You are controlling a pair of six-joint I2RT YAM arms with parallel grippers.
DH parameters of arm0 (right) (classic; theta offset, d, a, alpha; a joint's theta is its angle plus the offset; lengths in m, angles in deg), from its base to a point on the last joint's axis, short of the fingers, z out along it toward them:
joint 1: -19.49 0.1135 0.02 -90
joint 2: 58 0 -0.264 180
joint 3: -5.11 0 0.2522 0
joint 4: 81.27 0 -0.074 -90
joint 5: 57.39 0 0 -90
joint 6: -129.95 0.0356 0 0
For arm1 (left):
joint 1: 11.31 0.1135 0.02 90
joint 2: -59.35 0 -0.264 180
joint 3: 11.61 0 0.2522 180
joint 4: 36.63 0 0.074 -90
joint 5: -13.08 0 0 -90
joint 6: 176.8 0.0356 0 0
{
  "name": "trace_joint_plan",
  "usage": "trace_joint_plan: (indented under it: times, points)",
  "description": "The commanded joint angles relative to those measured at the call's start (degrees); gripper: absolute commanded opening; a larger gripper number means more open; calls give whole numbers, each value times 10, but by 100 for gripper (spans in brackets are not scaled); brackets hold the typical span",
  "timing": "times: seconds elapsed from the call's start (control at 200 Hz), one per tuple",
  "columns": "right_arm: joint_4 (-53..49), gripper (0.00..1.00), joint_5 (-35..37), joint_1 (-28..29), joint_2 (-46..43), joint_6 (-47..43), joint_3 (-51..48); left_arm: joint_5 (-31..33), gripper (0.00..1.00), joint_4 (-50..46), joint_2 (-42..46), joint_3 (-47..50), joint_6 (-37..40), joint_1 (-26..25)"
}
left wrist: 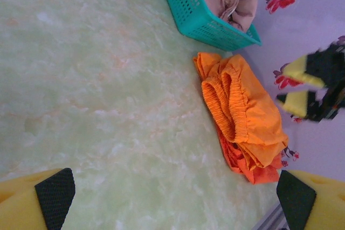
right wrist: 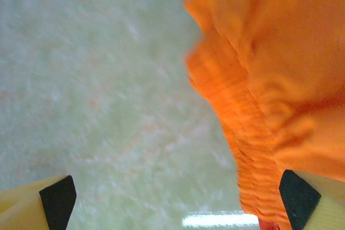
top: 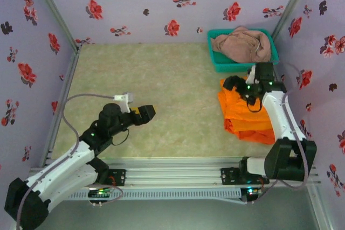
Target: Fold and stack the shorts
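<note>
The green table point(top: 161, 79) lies bare across its left and middle, with flowered walls on the left, far and right. The orange shorts point(top: 245, 117) sit piled by the right wall point(top: 318, 90), just near of the teal basket point(top: 229, 67) in the far right corner, which holds the pink-brown shorts point(top: 242, 46). The right gripper point(right wrist: 178, 203) hangs spread over the pile's far left edge, pinching nothing. The left gripper point(left wrist: 175, 197), also spread and empty, hovers over open table left of centre.
</note>
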Motion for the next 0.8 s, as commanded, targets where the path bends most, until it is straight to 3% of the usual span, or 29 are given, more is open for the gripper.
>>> trace_joint_plan:
  times: [0.0,0.225,0.355,0.57,0.795]
  points:
    - [-66,99,88,22,12,-46,76,3,99,-25,22,-30,33,5]
    - [-101,99,154,51,76,-72,180,1,99,-50,43,-41,49,5]
    - [-109,99,177,65,84,-78,178,2,99,-49,48,-36,45,5]
    - [-51,99,102,67,76,-68,90,2,100,-35,46,-24,37,6]
    - [42,99,16,69,127,-48,55,2,100,-33,46,-18,31,5]
